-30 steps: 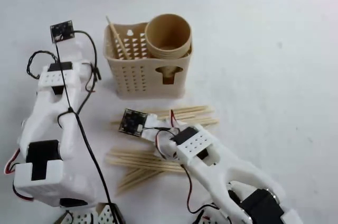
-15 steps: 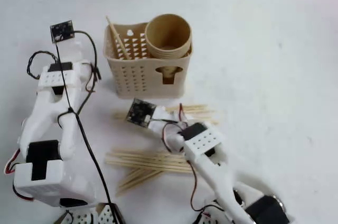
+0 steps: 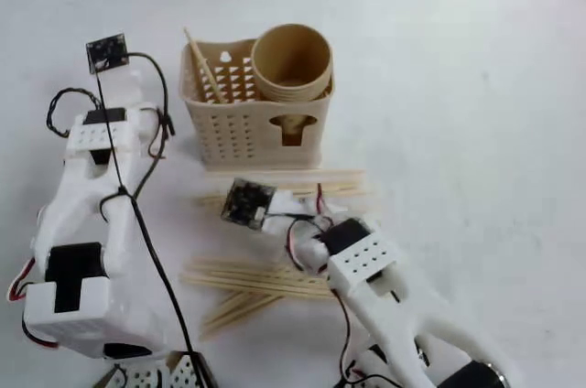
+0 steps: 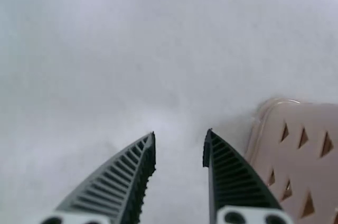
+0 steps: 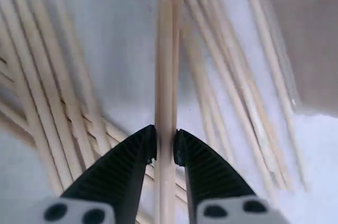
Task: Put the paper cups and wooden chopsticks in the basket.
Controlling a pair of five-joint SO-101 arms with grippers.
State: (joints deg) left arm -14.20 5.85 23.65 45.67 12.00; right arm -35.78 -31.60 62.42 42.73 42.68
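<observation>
We saw the right gripper (image 5: 165, 135) pressed tight on a held chopstick (image 5: 166, 65), the stick running straight out from between the jaws, above the loose chopsticks (image 5: 224, 76) scattered on the white table (image 3: 476, 132); whether the jaws pinched one stick or two lying together, we could not tell. From above, the right arm (image 3: 366, 264) stood just in front of the basket (image 3: 252, 136), with one fan of sticks (image 3: 334, 188) lying between it and the basket's front wall and another pile (image 3: 238, 276) nearer the arm's base, crossed at loose angles. The paper cups (image 3: 291, 63) sat stacked inside the basket's right half as the overhead camera saw it, and a single chopstick (image 3: 203, 66) leaned in its far left corner. The left gripper (image 4: 179, 138) hung spread apart with nothing between its jaws, low over bare table, just beside a corner of the basket
</observation>
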